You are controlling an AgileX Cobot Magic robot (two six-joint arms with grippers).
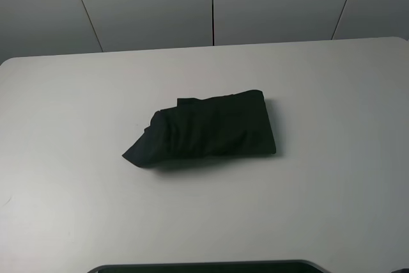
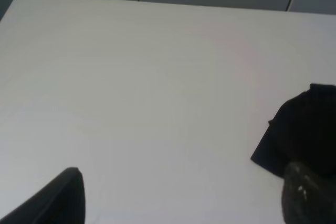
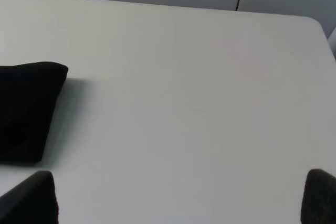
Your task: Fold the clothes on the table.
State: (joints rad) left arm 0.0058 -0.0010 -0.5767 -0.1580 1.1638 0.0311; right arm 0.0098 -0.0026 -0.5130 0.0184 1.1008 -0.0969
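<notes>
The shirt lies folded into a compact black bundle near the middle of the table, well apart from every edge. I see it as a rough oblong running across my front, thick and rumpled with soft creases along its top. Its right end is squared off and neat; its left end tapers to a loose flap that slopes down flat onto the tabletop. A small corner of cloth pokes up along the far edge. No print or label shows. The table is plain white and smooth, with rounded far corners.
</notes>
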